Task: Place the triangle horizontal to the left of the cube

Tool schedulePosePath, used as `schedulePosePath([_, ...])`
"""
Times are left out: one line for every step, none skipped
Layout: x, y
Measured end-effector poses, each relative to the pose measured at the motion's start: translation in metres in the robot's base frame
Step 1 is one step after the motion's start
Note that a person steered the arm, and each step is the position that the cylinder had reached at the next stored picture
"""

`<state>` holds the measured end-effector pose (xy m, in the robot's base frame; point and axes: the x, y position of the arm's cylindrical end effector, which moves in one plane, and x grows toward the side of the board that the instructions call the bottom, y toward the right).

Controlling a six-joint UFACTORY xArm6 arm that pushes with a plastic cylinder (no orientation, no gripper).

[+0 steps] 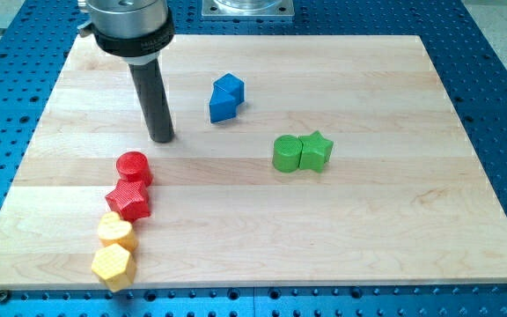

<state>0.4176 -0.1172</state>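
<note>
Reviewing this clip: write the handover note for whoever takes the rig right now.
My tip rests on the board, touching no block, above the red cylinder and to the view's left of the blue pair.
The blue triangle and blue cube touch near the view's top centre, the triangle at the cube's lower left.
Done: nothing evident.
Left: push the triangle out level with the cube on its left.

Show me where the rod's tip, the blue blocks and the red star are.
my tip (162, 138), camera view, rod's lower end.
blue blocks (226, 97), camera view, middle of the touching pair.
red star (129, 200), camera view, top face.
</note>
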Motion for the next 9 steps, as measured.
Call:
schedulePosePath([-0.051,0.028])
schedulePosePath([-0.097,0.058])
schedulePosePath([-0.085,0.068])
schedulePosePath([-0.035,0.077])
schedulePosePath([-0.029,0.085])
schedulePosePath([-0.029,0.085])
schedulePosePath([-0.029,0.085])
schedulePosePath([-0.029,0.085])
schedulePosePath([-0.029,0.077])
